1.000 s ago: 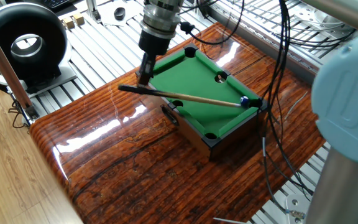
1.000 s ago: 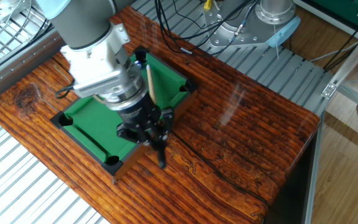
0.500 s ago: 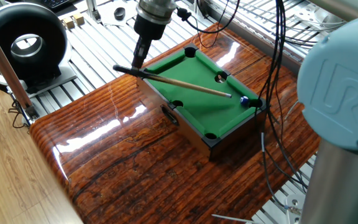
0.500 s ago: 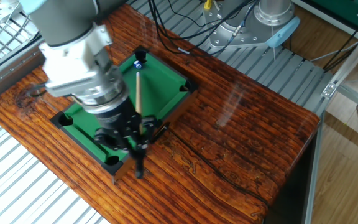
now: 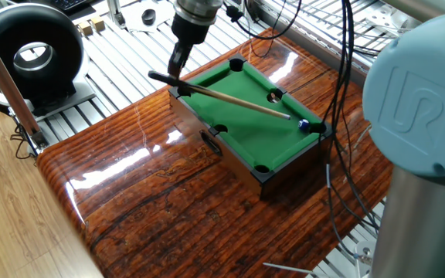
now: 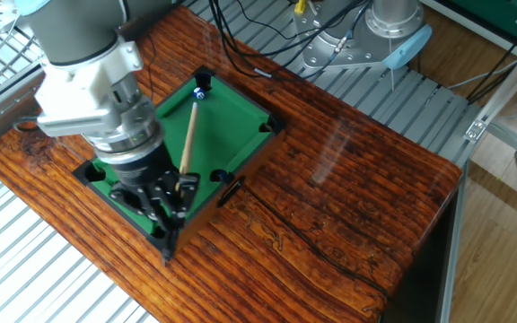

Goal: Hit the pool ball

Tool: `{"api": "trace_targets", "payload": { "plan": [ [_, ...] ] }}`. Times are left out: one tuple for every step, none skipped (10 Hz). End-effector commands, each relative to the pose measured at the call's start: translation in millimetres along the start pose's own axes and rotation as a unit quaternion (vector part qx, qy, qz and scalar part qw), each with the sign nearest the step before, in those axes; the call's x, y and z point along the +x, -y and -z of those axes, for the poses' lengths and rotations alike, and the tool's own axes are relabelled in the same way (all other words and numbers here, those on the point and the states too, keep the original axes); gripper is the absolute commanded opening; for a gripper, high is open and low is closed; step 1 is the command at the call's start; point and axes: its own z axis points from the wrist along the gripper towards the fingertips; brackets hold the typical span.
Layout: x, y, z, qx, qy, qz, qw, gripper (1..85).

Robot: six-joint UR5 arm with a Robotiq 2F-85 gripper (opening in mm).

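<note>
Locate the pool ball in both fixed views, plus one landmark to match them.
One fixed view: the pool ball sits right of centre, at the green table's right corner pocket, just past the cue tip.
The other fixed view: the pool ball sits upper left of centre, at the table's far corner pocket.
Shared landmark: the cue, held by the claw, points at the ball in both.
</note>
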Motion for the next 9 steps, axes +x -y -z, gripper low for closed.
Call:
{"api": "trace_targets", "payload": {
  "plan": [
    [8.0,27.1,1.4,0.026,-0.001,-0.036,0.9990,1.0],
    [7.3,35.8,0.5,0.033,0.006,-0.039,0.9987,1.0],
    [6.5,41.0,-0.1,0.037,0.012,-0.039,0.9985,1.0],
    [6.5,40.8,0.4,0.037,0.013,-0.042,0.9983,1.0],
    [6.4,38.7,1.1,0.034,0.014,-0.050,0.9980,1.0],
    [5.5,37.5,1.1,0.033,0.016,-0.062,0.9974,1.0],
    [4.8,39.3,0.7,0.037,0.018,-0.075,0.9964,1.0],
    [4.2,39.0,0.0,0.037,0.021,-0.082,0.9958,1.0],
    [3.7,39.1,-1.0,0.039,0.022,-0.085,0.9954,1.0]
  ]
}}
